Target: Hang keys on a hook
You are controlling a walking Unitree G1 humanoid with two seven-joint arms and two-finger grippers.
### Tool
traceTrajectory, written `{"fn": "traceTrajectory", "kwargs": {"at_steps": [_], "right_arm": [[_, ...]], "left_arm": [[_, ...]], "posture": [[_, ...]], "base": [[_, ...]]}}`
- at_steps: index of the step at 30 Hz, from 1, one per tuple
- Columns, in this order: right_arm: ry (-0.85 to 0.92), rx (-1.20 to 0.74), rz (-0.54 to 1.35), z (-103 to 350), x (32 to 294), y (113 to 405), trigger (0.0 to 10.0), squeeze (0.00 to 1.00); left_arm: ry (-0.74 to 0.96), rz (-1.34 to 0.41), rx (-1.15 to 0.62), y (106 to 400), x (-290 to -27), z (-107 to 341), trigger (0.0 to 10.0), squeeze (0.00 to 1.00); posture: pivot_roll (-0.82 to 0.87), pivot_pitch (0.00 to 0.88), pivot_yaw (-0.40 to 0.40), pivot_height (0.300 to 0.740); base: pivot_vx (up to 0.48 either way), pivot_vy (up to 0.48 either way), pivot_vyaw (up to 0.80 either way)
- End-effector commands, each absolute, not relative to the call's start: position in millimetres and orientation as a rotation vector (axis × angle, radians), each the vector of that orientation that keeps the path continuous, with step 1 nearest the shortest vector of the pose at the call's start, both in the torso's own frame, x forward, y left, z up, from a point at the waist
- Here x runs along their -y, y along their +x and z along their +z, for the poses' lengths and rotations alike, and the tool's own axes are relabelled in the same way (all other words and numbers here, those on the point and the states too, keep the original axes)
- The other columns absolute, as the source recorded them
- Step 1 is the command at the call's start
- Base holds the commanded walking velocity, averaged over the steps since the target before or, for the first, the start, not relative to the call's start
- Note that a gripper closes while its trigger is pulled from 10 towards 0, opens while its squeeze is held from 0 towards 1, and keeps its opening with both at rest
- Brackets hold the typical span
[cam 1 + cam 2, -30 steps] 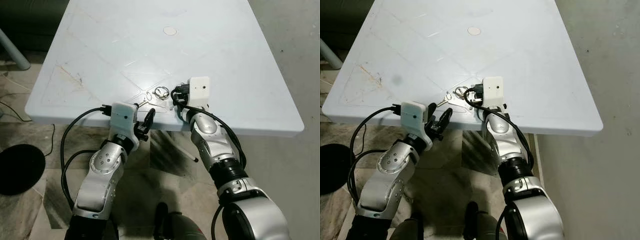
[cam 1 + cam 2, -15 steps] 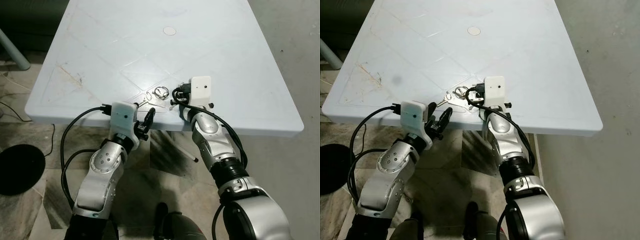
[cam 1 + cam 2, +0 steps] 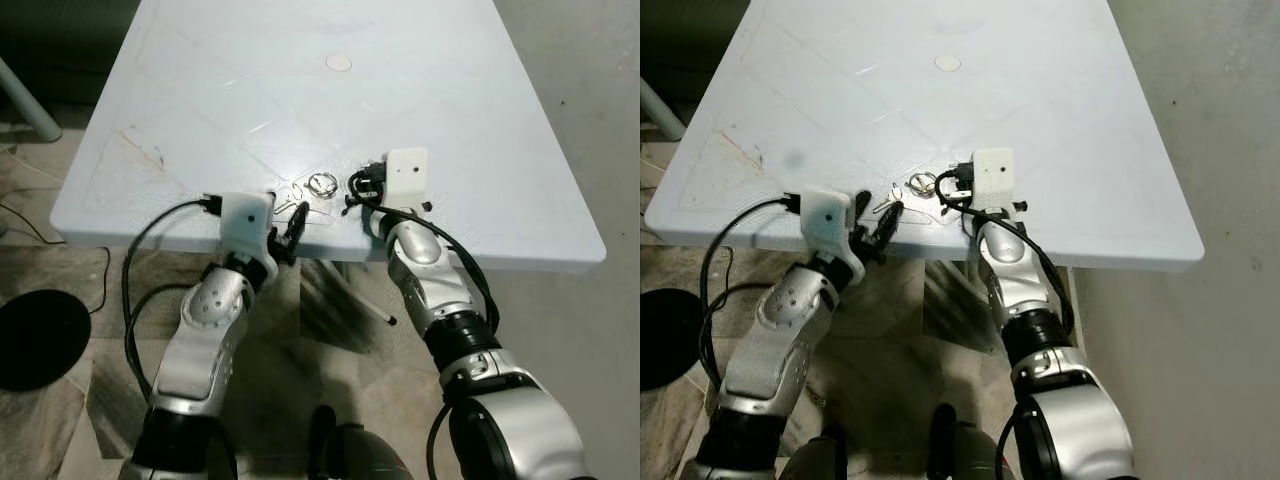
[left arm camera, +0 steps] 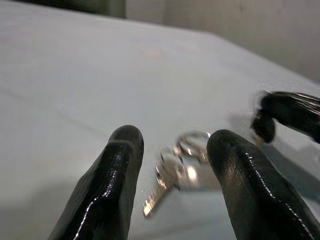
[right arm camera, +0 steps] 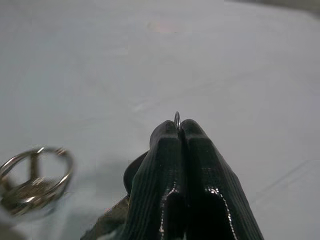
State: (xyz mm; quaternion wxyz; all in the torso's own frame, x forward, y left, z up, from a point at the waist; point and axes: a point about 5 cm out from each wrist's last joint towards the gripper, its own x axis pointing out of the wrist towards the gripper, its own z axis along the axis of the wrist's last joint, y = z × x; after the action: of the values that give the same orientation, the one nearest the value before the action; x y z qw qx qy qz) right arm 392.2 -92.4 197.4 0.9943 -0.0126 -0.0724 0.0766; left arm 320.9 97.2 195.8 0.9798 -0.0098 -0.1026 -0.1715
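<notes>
Keys on the white table, between the two grippers.

On the left, the left gripper point(image 4: 170, 165) is seen at the near edge of the white table point(image 3: 200, 110), with its two fingers point(image 4: 112, 185) spread apart and nothing held. The keys point(image 3: 300, 192) are found just in front of it, flat on the table, with their ring point(image 3: 321, 183) a little farther in. On the right, the right gripper point(image 5: 179, 131) is pressed tight on a thin metal hook point(image 5: 177, 119), just beside the ring. No box or bowl is seen. Since a second ago, the left gripper has been moved up slightly beside the keys, and the right gripper has been moved up slightly too. Past both grippers, a wide bare tabletop is seen.
</notes>
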Motion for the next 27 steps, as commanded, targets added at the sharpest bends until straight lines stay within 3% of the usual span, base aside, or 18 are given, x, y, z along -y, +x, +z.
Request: {"fn": "traceTrajectory", "kwargs": {"at_steps": [1, 8, 10, 17, 23, 27], "right_arm": [[-0.016, 0.191, 0.143, 207, 102, 392, 10.0, 0.00], [0.023, 0.272, 0.120, 214, 133, 382, 10.0, 0.00], [0.043, 0.342, 0.217, 214, 144, 368, 10.0, 0.00], [0.055, 0.310, 0.178, 199, 167, 352, 10.0, 0.00], [0.011, 0.317, 0.181, 200, 173, 344, 10.0, 0.00], [-0.005, 0.311, 0.169, 201, 172, 344, 10.0, 0.00]], "left_arm": [[-0.046, -0.336, 0.195, 322, -96, 191, 10.0, 0.00], [-0.076, -0.334, 0.193, 326, -100, 192, 10.0, 0.00], [-0.083, -0.325, 0.207, 327, -106, 193, 10.0, 0.00], [-0.095, -0.275, 0.231, 328, -124, 191, 10.0, 0.00], [-0.071, -0.169, 0.231, 337, -152, 192, 10.0, 0.00], [-0.051, -0.118, 0.225, 343, -165, 194, 10.0, 0.00]], "posture": [[0.09, 0.198, -0.126, 0.740], [0.08, 0.166, -0.115, 0.740], [0.08, 0.154, -0.112, 0.740], [0.06, 0.117, -0.113, 0.740], [0.06, 0.101, -0.098, 0.740], [0.06, 0.098, -0.088, 0.740]], "base": [[0.000, 0.000, 0.00], [0.000, 0.000, 0.00], [0.000, 0.000, 0.00], [0.000, 0.000, 0.00], [0.000, 0.000, 0.00], [0.000, 0.000, -0.70]]}}
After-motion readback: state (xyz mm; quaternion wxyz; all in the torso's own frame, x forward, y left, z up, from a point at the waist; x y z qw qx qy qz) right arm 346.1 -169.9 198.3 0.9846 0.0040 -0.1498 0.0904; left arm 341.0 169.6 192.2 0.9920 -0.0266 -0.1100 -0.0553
